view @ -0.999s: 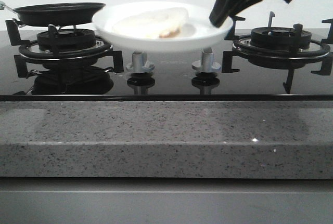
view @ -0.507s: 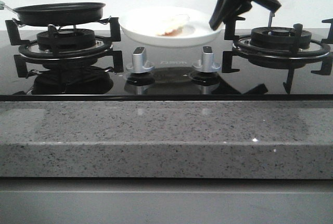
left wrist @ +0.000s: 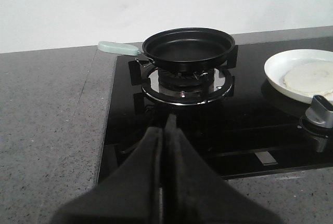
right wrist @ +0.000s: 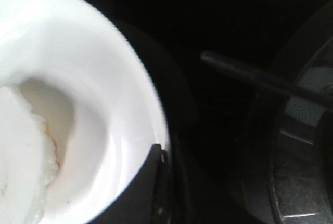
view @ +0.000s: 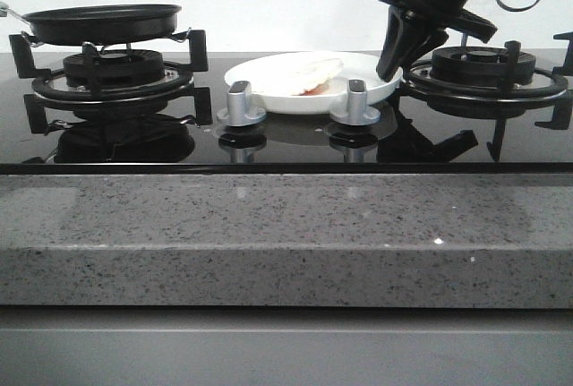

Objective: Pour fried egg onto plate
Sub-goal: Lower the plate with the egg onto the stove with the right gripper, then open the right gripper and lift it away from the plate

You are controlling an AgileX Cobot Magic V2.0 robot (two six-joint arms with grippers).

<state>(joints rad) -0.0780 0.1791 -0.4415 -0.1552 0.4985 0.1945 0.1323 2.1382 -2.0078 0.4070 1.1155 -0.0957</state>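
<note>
The white plate (view: 372,90) rests on the black glass hob between the two burners, behind the knobs. On it lies the pale fried egg (view: 309,70), toward its left half. My right gripper (view: 391,68) comes down from above and is shut on the plate's right rim. In the right wrist view one finger lies over the inner rim of the plate (right wrist: 109,104), with the egg (right wrist: 21,151) further in and the gripper (right wrist: 162,157) at the edge. My left gripper (left wrist: 167,126) is shut and empty, hovering before the left burner. The plate (left wrist: 276,70) and egg (left wrist: 309,77) also show there.
An empty black frying pan (view: 101,21) with a pale green handle (left wrist: 117,48) sits on the left burner (view: 112,72). Two silver knobs (view: 240,104) (view: 356,99) stand in front of the plate. The right burner grate (view: 483,68) is beside my right gripper. A grey stone counter (view: 286,234) runs along the front.
The plate with the egg has gone down and back from a raised position to rest on the hob. My right gripper descended with it, still gripping the rim.
</note>
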